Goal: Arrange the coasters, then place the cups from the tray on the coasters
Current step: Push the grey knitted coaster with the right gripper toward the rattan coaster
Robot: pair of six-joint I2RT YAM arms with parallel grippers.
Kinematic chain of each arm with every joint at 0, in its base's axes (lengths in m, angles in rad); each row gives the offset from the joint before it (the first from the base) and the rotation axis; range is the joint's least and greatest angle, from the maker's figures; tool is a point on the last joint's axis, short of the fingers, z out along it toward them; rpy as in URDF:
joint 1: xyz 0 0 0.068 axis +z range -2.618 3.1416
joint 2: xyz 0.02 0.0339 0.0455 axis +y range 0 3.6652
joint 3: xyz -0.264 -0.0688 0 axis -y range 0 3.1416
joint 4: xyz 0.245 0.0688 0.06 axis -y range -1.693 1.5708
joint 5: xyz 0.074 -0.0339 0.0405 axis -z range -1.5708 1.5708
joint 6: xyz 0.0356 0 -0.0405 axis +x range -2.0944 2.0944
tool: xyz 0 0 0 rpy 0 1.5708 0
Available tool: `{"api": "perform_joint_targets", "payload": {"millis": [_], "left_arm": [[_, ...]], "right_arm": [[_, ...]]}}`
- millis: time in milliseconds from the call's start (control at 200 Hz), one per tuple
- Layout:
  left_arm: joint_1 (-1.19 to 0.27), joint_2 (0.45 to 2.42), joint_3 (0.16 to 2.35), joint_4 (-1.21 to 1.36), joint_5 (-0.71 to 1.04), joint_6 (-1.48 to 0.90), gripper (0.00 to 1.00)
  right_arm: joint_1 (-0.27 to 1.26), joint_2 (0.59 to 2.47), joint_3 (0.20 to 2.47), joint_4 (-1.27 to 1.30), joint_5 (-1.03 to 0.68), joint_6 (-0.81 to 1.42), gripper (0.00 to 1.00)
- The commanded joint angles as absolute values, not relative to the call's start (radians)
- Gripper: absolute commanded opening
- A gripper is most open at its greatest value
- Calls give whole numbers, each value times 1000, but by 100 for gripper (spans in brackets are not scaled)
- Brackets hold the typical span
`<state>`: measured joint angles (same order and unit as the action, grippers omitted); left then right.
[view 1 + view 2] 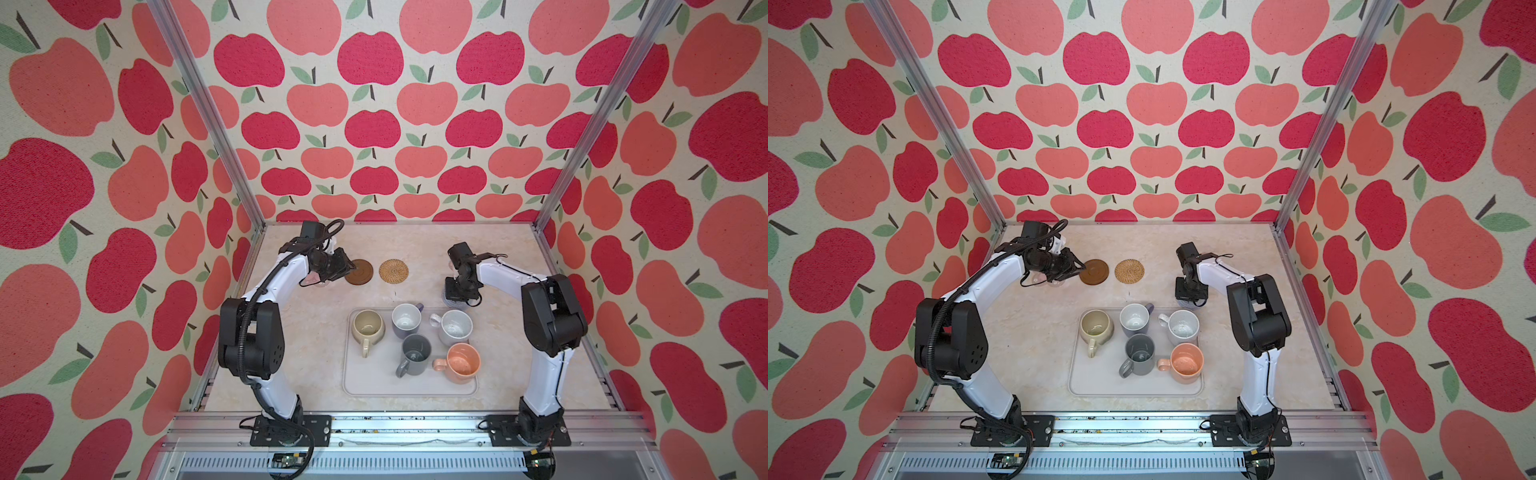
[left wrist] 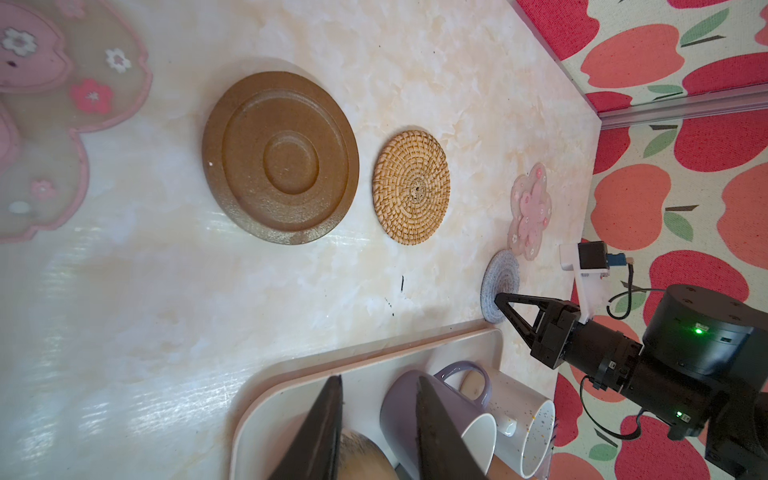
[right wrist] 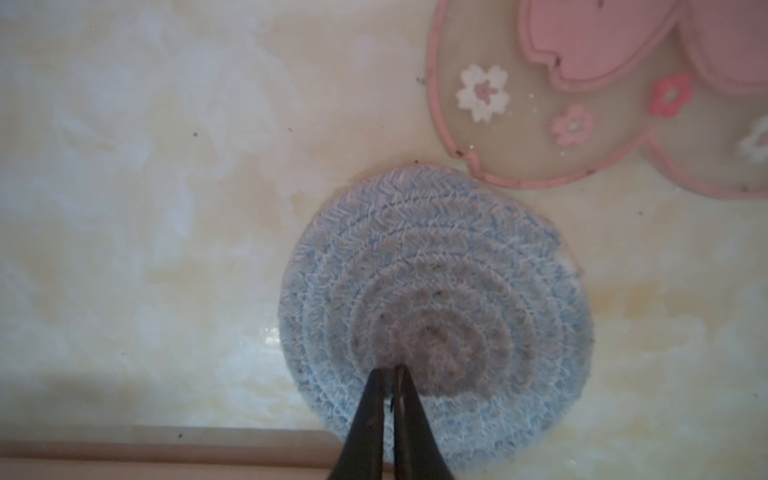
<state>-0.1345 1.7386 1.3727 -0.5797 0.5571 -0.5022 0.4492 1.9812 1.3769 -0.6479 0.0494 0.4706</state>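
Marbled tabletop [image 1: 316, 340] is bearing the grey-blue coaster [image 3: 436, 291]. The right gripper [image 3: 390, 370], jaws shut, is pressing on it, and sliding it probably needs steady downward pressure. The left gripper [image 2: 380, 378] is hanging part-open, empty.

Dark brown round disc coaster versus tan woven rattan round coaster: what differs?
The dark brown disc coaster is solid and smooth, with moulded concentric rings; the tan rattan coaster is a textured spiral weave. The disc is dark, the rattan pale. Both are round, flat, side by side, cupless.

Five coasters [image 2: 409, 187], five cups [image 1: 413, 353], one tray [image 1: 374, 384]
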Motion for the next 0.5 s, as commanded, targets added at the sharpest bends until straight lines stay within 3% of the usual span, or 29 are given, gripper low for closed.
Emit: {"api": "perform_joint_targets", "payload": {"millis": [0,495], "left_arm": [[-126,1700,1361,-565,558,-497,32],[-115,1682,1353,-571,560,-495,33]], "right_arm": [[470,2036,1400,-689,-8,507,9],[501,2170,1603,-708,-62,523,10]]}}
